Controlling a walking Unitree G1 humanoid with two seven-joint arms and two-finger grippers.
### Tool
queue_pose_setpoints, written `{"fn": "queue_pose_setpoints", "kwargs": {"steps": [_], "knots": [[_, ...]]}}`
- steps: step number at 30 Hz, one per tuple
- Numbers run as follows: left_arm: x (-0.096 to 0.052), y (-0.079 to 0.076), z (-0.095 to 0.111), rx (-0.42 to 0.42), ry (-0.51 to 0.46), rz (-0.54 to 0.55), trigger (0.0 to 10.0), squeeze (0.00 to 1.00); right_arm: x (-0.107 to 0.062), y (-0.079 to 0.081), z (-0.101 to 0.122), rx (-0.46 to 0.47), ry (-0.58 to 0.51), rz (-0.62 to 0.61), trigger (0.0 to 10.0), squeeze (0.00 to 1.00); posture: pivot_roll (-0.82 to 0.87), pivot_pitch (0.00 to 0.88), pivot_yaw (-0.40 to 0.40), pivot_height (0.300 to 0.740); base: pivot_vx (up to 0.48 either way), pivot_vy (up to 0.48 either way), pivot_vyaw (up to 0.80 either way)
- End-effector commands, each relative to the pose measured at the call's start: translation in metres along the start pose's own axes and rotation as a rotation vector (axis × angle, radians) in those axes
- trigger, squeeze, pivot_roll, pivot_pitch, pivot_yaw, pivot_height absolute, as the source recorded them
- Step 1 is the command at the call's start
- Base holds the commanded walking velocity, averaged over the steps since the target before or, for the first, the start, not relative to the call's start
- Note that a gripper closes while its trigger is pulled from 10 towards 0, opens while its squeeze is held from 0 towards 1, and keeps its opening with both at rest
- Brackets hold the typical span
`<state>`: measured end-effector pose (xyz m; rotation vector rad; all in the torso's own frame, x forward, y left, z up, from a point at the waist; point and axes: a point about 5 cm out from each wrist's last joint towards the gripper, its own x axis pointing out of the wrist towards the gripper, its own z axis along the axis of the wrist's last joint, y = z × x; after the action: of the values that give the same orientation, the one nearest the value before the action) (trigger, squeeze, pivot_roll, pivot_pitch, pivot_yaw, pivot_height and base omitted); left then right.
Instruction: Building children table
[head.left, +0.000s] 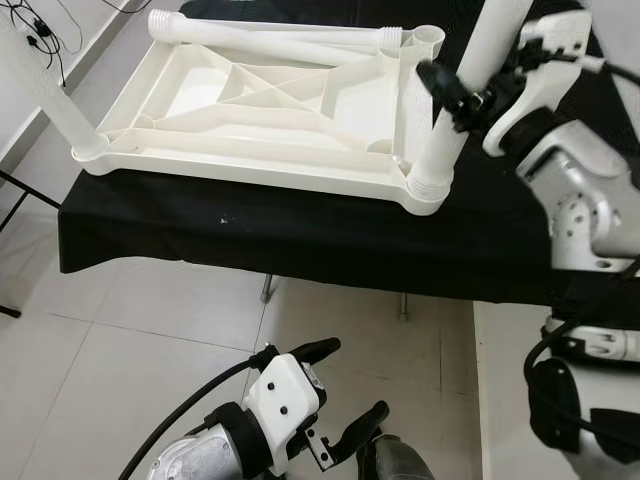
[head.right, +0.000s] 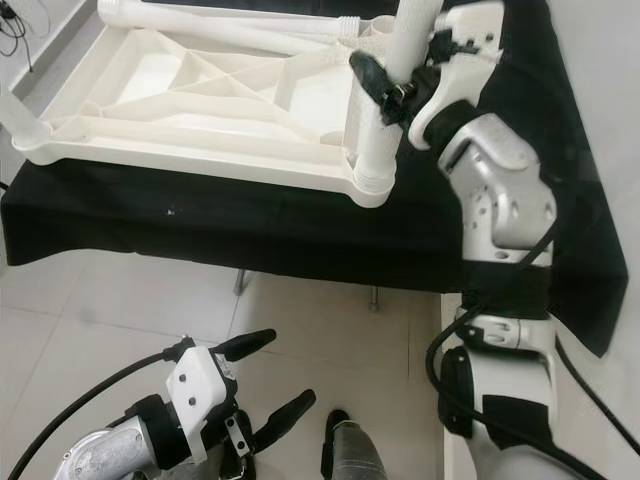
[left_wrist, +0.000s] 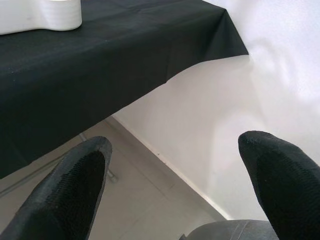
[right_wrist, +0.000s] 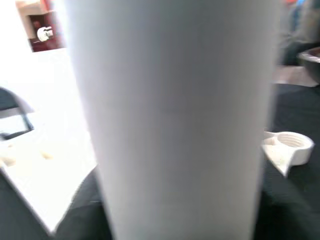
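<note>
A white plastic tabletop (head.left: 250, 165) lies upside down on a table draped in black cloth (head.left: 300, 235). A white table leg (head.left: 450, 130) stands upright in its near right corner socket, and my right gripper (head.left: 455, 95) is shut on it partway up. Seen from the right wrist, this leg (right_wrist: 175, 120) is very close. Another leg (head.left: 45, 95) stands at the near left corner. A third leg (head.left: 270, 35) lies along the tabletop's far edge. My left gripper (head.left: 355, 378) hangs open at about table height in front of the table, holding nothing.
The far right corner socket (head.left: 428, 40) is open. A threaded white socket (right_wrist: 290, 147) sits on the black cloth. Metal table legs (head.left: 268, 288) stand on the tiled floor. A white wall (left_wrist: 260, 90) rises right of the table. Cables (head.left: 40, 30) hang at far left.
</note>
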<state>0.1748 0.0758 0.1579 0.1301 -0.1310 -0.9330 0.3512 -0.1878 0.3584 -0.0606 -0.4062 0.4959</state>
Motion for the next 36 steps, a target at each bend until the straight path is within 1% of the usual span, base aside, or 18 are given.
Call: {"fn": "queue_pose_setpoints", "kwargs": {"steps": [1, 6, 8, 12, 13, 14, 15, 16, 17, 18, 19, 20, 21, 22, 25, 31, 34, 36], "knots": [[-0.003, -0.003, -0.003, -0.008, 0.015, -0.002, 10.0, 0.0, 0.002, 0.001, 0.004, -0.007, -0.016, 0.037, 0.0, 0.0, 0.08, 0.332, 0.007, 0.74, 0.0, 0.0, 0.0], [-0.003, -0.003, -0.003, -0.006, 0.016, -0.002, 10.0, 0.0, 0.004, -0.001, 0.004, -0.016, -0.012, 0.081, 0.0, 0.0, 0.08, 0.336, 0.011, 0.74, 0.0, 0.0, 0.0], [-0.003, -0.003, -0.003, -0.006, 0.016, -0.002, 10.0, 0.0, 0.004, -0.001, 0.004, -0.016, -0.012, 0.081, 0.0, 0.0, 0.08, 0.336, 0.011, 0.74, 0.0, 0.0, 0.0], [-0.004, -0.004, -0.003, -0.005, 0.017, -0.004, 10.0, 0.0, 0.004, 0.001, -0.002, -0.01, 0.022, 0.102, 0.0, 0.0, 0.08, 0.335, 0.01, 0.74, 0.0, 0.0, 0.0], [-0.004, -0.004, -0.003, -0.006, 0.018, -0.005, 10.0, 0.0, 0.002, 0.003, -0.01, 0.0, 0.056, 0.086, 0.0, 0.0, 0.08, 0.333, 0.009, 0.74, 0.0, 0.0, 0.0], [-0.004, -0.004, -0.003, -0.006, 0.018, -0.005, 10.0, 0.0, 0.0, 0.006, -0.025, -0.007, 0.12, -0.004, 0.0, 0.0, 0.07, 0.333, 0.008, 0.74, 0.0, 0.0, 0.0], [-0.004, -0.004, -0.003, -0.006, 0.018, -0.005, 10.0, 0.0, -0.002, 0.007, -0.034, -0.017, 0.161, -0.072, 0.0, 0.0, 0.07, 0.333, 0.008, 0.74, 0.0, 0.0, 0.0], [-0.004, -0.005, -0.003, -0.008, 0.018, -0.005, 10.0, 0.0, -0.016, 0.022, -0.06, -0.008, 0.257, -0.23, 0.0, 0.0, 0.07, 0.33, -0.007, 0.74, 0.0, 0.0, 0.0], [-0.004, -0.005, -0.003, -0.008, 0.018, -0.005, 10.0, 0.0, -0.016, 0.022, -0.06, -0.008, 0.257, -0.23, 0.0, 0.0, 0.07, 0.33, -0.007, 0.74, 0.0, 0.0, 0.0], [-0.004, -0.004, -0.003, -0.012, 0.017, 0.001, 10.0, 0.0, -0.029, 0.043, -0.079, 0.02, 0.312, -0.343, 0.0, 0.0, 0.08, 0.335, -0.001, 0.74, 0.0, 0.0, 0.0], [-0.004, -0.004, -0.003, -0.012, 0.017, 0.001, 10.0, 0.0, -0.029, 0.043, -0.079, 0.02, 0.312, -0.343, 0.0, 0.0, 0.08, 0.335, -0.001, 0.74, 0.0, 0.0, 0.0], [-0.004, -0.003, -0.003, -0.015, 0.017, 0.005, 10.0, 0.0, -0.039, 0.057, -0.089, 0.046, 0.341, -0.414, 0.0, 0.0, 0.08, 0.339, 0.0, 0.74, 0.0, 0.0, 0.0], [-0.004, -0.004, -0.003, -0.015, 0.017, 0.004, 10.0, 0.0, -0.044, 0.066, -0.095, 0.065, 0.355, -0.464, 0.0, 0.0, 0.07, 0.333, 0.005, 0.74, 0.0, 0.0, 0.0], [-0.003, -0.004, -0.003, -0.014, 0.017, 0.003, 10.0, 0.0, -0.042, 0.069, -0.096, 0.085, 0.349, -0.479, 0.0, 0.0, 0.08, 0.33, 0.005, 0.74, 0.0, 0.0, 0.0], [-0.003, -0.005, -0.004, -0.013, 0.017, -0.001, 10.0, 0.0, -0.037, 0.07, -0.096, 0.1, 0.338, -0.489, 0.0, 0.0, 0.08, 0.319, 0.007, 0.74, 0.0, 0.0, 0.0], [-0.003, -0.006, -0.004, -0.015, 0.016, -0.003, 10.0, 0.0, -0.033, 0.069, -0.091, 0.091, 0.32, -0.474, 0.0, 0.0, 0.07, 0.31, -0.001, 0.74, 0.0, 0.0, 0.0], [-0.002, -0.006, -0.004, -0.017, 0.014, -0.001, 10.0, 0.0, -0.035, 0.071, -0.088, 0.083, 0.325, -0.505, 0.0, 0.0, 0.07, 0.31, -0.001, 0.74, 0.0, 0.0, 0.0], [-0.002, -0.006, -0.004, -0.016, 0.014, 0.0, 10.0, 0.0, -0.036, 0.073, -0.086, 0.081, 0.329, -0.504, 0.0, 0.0, 0.07, 0.309, 0.0, 0.74, 0.0, 0.0, 0.0]]}}
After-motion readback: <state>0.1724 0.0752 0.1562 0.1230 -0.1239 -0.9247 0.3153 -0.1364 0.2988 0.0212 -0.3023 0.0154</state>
